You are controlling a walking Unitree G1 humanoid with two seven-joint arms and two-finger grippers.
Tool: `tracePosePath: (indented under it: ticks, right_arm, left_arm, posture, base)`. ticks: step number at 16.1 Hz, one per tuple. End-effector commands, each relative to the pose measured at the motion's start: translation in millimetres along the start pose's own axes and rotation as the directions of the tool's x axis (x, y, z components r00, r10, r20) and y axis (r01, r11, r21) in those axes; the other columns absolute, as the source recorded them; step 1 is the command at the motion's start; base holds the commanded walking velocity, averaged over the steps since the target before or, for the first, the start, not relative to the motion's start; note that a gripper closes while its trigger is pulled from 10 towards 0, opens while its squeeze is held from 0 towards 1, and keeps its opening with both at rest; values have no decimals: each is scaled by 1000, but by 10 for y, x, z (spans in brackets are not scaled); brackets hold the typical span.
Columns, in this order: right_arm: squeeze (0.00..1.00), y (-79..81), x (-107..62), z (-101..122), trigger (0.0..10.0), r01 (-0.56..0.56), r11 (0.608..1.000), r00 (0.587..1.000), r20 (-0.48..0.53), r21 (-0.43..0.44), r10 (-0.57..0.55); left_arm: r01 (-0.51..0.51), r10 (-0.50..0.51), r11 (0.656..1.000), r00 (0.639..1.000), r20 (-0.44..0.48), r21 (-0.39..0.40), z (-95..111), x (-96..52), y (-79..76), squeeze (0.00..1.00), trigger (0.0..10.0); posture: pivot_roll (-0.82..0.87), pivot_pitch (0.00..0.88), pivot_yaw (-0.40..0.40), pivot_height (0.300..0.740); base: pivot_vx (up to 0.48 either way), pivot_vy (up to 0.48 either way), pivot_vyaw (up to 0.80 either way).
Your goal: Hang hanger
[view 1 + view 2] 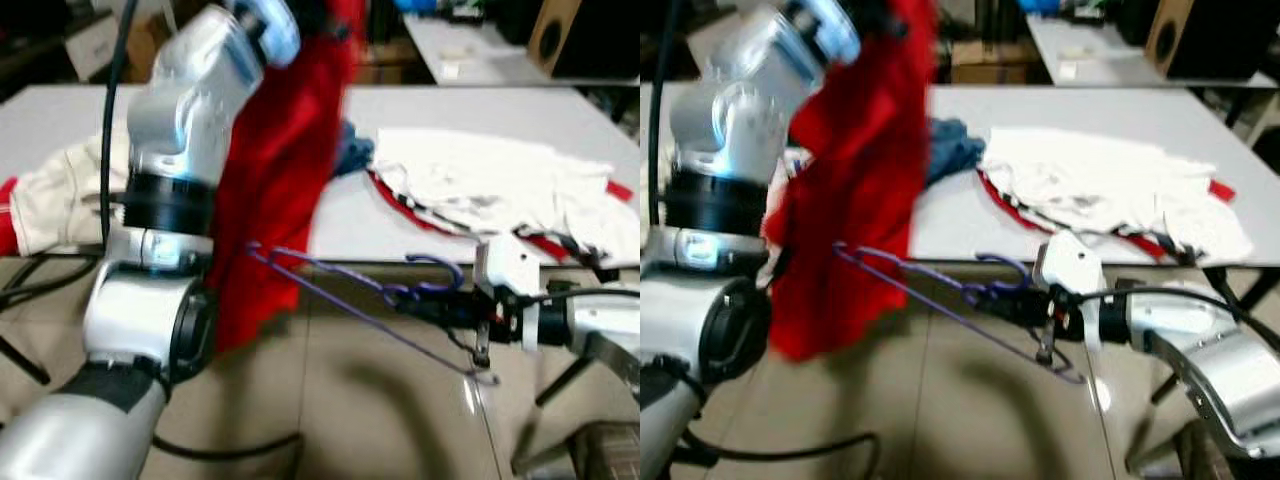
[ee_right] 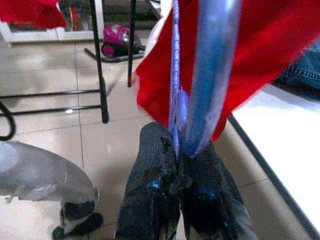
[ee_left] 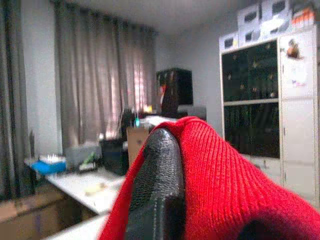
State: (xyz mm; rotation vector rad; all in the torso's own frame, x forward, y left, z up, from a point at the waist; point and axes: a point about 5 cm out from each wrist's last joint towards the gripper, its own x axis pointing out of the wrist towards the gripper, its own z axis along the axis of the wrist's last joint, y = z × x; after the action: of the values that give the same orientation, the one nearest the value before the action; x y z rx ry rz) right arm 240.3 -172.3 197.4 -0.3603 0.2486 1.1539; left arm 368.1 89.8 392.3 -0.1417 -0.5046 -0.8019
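Note:
A red knitted garment [image 1: 275,170] hangs from my raised left arm in front of the table. In the left wrist view the knit [image 3: 225,180] lies against a black finger [image 3: 155,190] of my left gripper [image 3: 172,150], which is shut on it. My right gripper [image 1: 425,300] is shut on the neck of a purple wire hanger [image 1: 340,290], just below its hook [image 1: 437,268]. The hanger lies roughly level, and its far tip [image 1: 255,250] reaches the lower part of the garment. The right wrist view shows both fingers [image 2: 150,200] pinching the hanger [image 2: 176,100].
The grey table [image 1: 480,110] behind holds a heap of white and red clothes [image 1: 500,185], a blue piece [image 1: 352,150] and a cream garment [image 1: 60,195]. A black cable [image 1: 110,110] runs along my left arm. Below is tiled floor [image 1: 350,410], with a black metal frame [image 2: 100,65].

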Motion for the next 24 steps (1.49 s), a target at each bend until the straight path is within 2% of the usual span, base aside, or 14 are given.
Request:
tracePosePath:
  ticks: [1, 3, 7, 8, 9, 12, 13, 14, 15, 17, 21, 22, 23, 24]
  right_arm:
    - [0, -135, 25, 132, 10000, 38, 997, 999, 34, -69, -36]
    - [0, -352, 59, 268, 10000, 82, 990, 995, 70, -114, -74]
    - [0, -684, 101, 417, 10000, 174, 963, 984, 75, -206, -162]
    - [0, -1020, 127, 507, 10000, 334, 898, 941, 48, -285, -335]
    - [0, -1246, 152, 590, 10000, 429, 828, 894, 39, -360, -446]
    - [0, -1457, 211, 769, 10000, 526, 764, 841, 97, -374, -532]
    - [0, -1577, 280, 1008, 10000, 618, 697, 781, 183, -363, -598]
    - [0, -1636, 316, 1208, 10000, 689, 647, 724, 271, -327, -634]
    - [0, -1654, 321, 1279, 10000, 715, 628, 699, 305, -306, -647]
    - [0, -1717, 283, 1546, 10000, 830, 508, 554, 451, -232, -700]
    - [0, -1616, 225, 1968, 10000, 907, 346, 413, 672, -241, -614]
    - [0, -1580, 223, 2044, 10000, 913, 329, 397, 708, -241, -584]
    - [0, -1571, 262, 2036, 10000, 908, 350, 403, 712, -232, -575]
    - [0, -1565, 409, 1888, 10000, 870, 415, 477, 664, -265, -576]
  left_arm:
    - [-12, 13, 1000, 998, 62, -9, 224, -66, 110, 0, 10000]
    - [11, -9, 1000, 995, 104, -22, 387, -77, 124, 0, 10000]
    - [8, -6, 1000, 993, 118, -19, 466, -110, 165, 0, 10000]
    - [-8, 9, 1000, 992, 125, -10, 507, -138, 205, 0, 10000]
    - [-18, 18, 1000, 990, 137, -6, 560, -164, 233, 0, 10000]
    - [-35, 33, 999, 987, 158, 9, 649, -202, 267, 0, 10000]
    - [-54, 47, 998, 984, 172, 35, 727, -242, 296, 0, 10000]
    - [-69, 59, 996, 983, 176, 50, 764, -268, 318, 0, 10000]
    - [-73, 63, 996, 982, 176, 53, 772, -276, 325, 0, 10000]
    - [-113, 99, 991, 981, 168, 75, 783, -334, 377, 0, 10000]
    - [-154, 132, 982, 975, 179, 112, 844, -399, 433, 0, 10000]
    - [-161, 137, 980, 973, 184, 118, 866, -405, 441, 0, 10000]
    - [-167, 143, 978, 972, 187, 121, 876, -414, 447, 0, 10000]
    - [-182, 158, 974, 973, 169, 132, 824, -444, 465, 0, 10000]
  posture:
    - [37, 0, 29, 740]
    - [46, 0, 19, 740]
    - [51, 0, 10, 740]
    - [53, 0, 1, 740]
    - [57, 0, -6, 740]
    - [66, 0, -19, 740]
    - [73, 0, -27, 740]
    - [77, 0, -34, 740]
    - [77, 0, -34, 740]
    - [91, 0, -50, 740]
    - [103, 0, -58, 740]
    - [104, 0, -57, 740]
    - [106, 0, -59, 740]
    - [108, 0, -59, 740]
  base:
    - [349, 0, 0]
    - [347, 0, 0]
    - [348, 0, 0]
    - [349, 0, 0]
    - [349, 0, 0]
    - [346, 0, 0]
    - [345, 0, 0]
    - [345, 0, 0]
    - [345, 0, 0]
    - [345, 0, 0]
    - [339, 0, 0]
    - [341, 0, 0]
    - [334, 0, 0]
    - [326, 0, 0]
